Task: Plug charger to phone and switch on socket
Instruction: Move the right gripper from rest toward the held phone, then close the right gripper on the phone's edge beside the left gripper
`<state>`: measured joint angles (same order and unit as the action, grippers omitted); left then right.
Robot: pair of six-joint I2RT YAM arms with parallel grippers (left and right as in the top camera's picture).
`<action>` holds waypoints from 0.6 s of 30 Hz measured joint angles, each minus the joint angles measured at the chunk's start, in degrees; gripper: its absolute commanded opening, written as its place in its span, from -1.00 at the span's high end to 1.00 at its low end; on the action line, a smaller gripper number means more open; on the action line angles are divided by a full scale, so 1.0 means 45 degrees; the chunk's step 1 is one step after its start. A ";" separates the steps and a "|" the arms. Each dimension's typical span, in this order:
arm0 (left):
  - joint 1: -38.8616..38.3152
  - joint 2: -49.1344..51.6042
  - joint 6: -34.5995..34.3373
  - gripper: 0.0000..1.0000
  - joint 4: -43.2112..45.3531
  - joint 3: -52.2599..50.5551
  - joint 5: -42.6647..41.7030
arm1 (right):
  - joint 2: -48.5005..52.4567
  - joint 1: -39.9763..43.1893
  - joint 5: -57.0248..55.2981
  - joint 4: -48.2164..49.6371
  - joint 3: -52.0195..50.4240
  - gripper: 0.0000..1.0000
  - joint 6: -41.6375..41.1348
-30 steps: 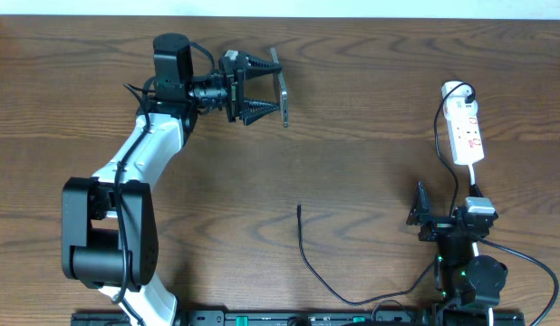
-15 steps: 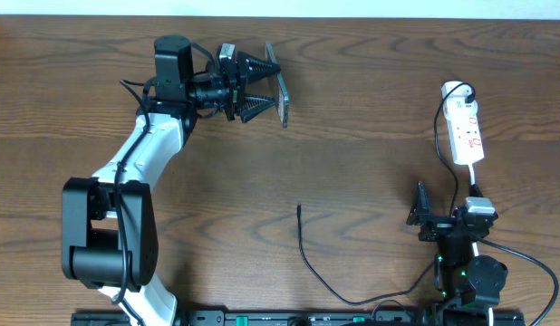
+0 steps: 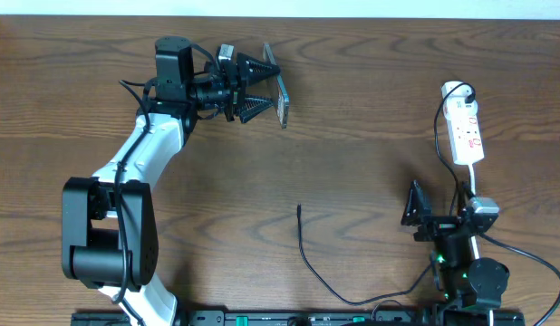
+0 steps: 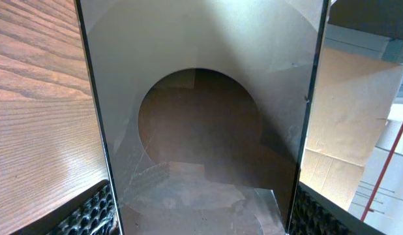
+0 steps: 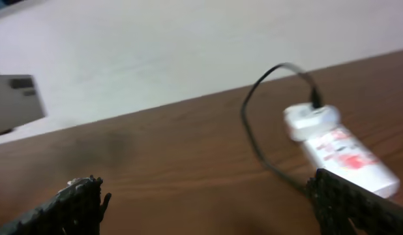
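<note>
My left gripper (image 3: pixel 262 86) is shut on the phone (image 3: pixel 282 93), holding it on edge above the far left-centre of the table. In the left wrist view the phone (image 4: pixel 201 117) fills the space between both finger pads, a glossy brown slab with a round reflection. The thin black charger cable (image 3: pixel 307 258) lies near the front centre, its small plug tip (image 3: pixel 299 208) free on the wood. The white socket strip (image 3: pixel 465 131) lies at the far right with the white adapter (image 3: pixel 455 91) plugged in at its far end. My right gripper (image 3: pixel 413 210) is open and empty near the front right; its wrist view shows the socket (image 5: pixel 345 156), blurred.
The wooden table (image 3: pixel 371 109) runs to a pale wall at the far edge. The arms' black bases (image 3: pixel 108 254) and thicker cables (image 3: pixel 534 263) sit along the front edge. Cardboard boxes (image 4: pixel 358 130) show beyond the phone in the left wrist view.
The left gripper has turned the phone slightly, tilting it slightly off edge. The right arm has shifted and its wrist has swung a little; its view is motion-blurred.
</note>
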<state>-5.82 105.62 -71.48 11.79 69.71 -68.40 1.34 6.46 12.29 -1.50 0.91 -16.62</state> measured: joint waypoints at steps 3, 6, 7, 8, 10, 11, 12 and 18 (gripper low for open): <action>0.0000 0.0000 0.0005 0.85 -0.0010 0.0000 0.0146 | 0.0675 0.0000 0.0539 -0.0617 0.0967 -0.99 -0.0500; 0.0000 0.0000 0.0102 0.85 0.0049 -0.0005 0.0393 | 0.3113 0.0000 0.1409 -0.1894 0.3730 -0.99 -0.0607; 0.0000 0.0000 0.0141 0.85 -0.0034 -0.0010 0.0486 | 0.4444 -0.0005 0.1783 -0.2025 0.4813 -0.99 -0.0593; 0.0000 0.0000 0.0165 0.86 0.0019 -0.0010 0.0597 | 0.4945 -0.0005 0.2001 -0.2161 0.5236 -0.99 -0.0597; 0.0000 0.0000 0.0180 0.86 -0.0049 -0.0015 0.0719 | 0.7611 -0.0005 0.3371 -0.2234 0.7237 -0.99 -0.0593; 0.0000 0.0000 0.0185 0.85 0.0019 -0.0015 0.0797 | 0.8427 -0.0005 0.3905 -0.2210 0.7849 -0.98 -0.0593; 0.0000 0.0000 0.0180 0.85 -0.0126 -0.0015 0.0942 | 1.0282 -0.0005 0.5217 -0.2166 0.9054 -0.99 -0.0593; 0.0000 -0.0005 0.0228 0.85 -0.2089 -0.0019 0.2516 | 1.5990 -0.0437 0.9510 -0.1817 1.1555 -0.98 -0.0602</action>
<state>-5.82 105.60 -70.46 2.39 69.63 -57.08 73.30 4.49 55.09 -9.67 52.90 -19.33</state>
